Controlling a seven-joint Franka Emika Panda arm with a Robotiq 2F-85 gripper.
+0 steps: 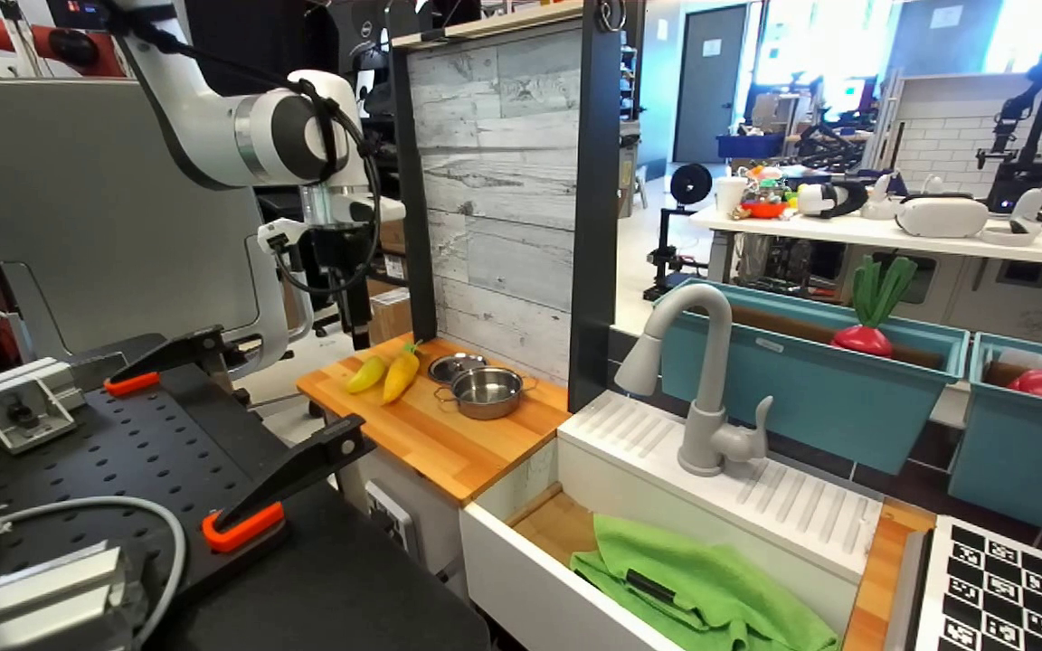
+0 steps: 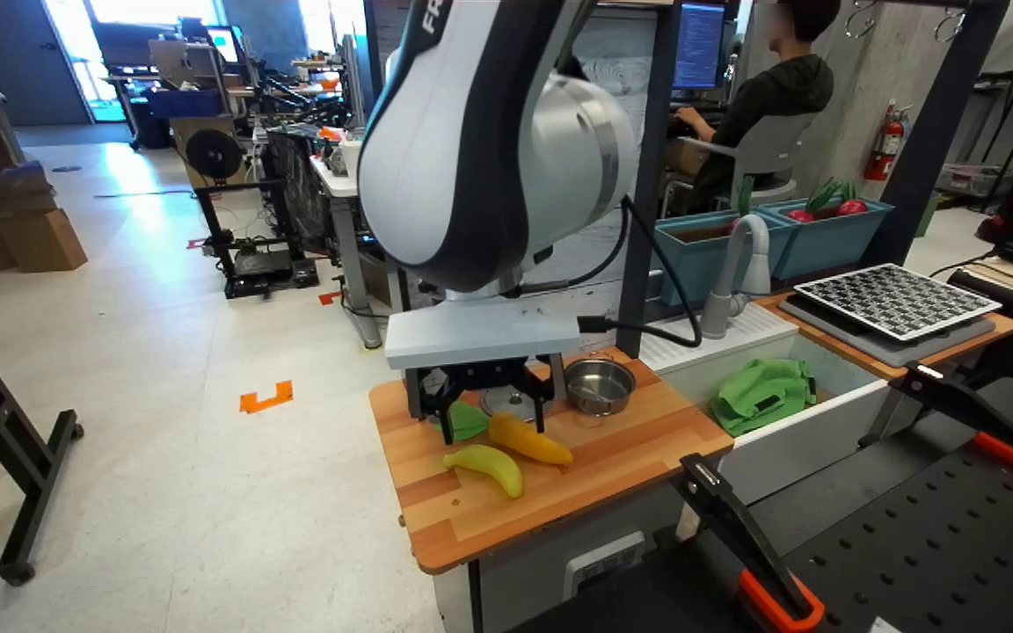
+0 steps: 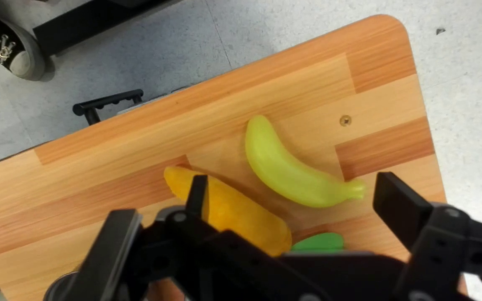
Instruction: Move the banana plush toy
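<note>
The banana plush toy (image 3: 293,171) is bright yellow and curved. It lies on the wooden counter (image 3: 207,108), and both exterior views show it too (image 1: 365,374) (image 2: 491,469). My gripper (image 3: 295,186) is open and empty. In the wrist view its fingers stand wide apart, one over the orange carrot toy and one beyond the banana's stem end. In an exterior view the gripper (image 2: 494,433) hangs above the counter over the carrot and banana. In the remaining exterior view the dark gripper finger (image 1: 357,316) is above counter level, apart from the toys.
An orange carrot toy (image 2: 531,440) with green leaves lies close beside the banana. A round metal pot (image 1: 487,395) and its lid (image 1: 454,365) stand near the back panel (image 1: 503,190). A sink (image 1: 530,579) with a green cloth (image 1: 702,588) and a grey faucet (image 1: 709,389) adjoin the counter.
</note>
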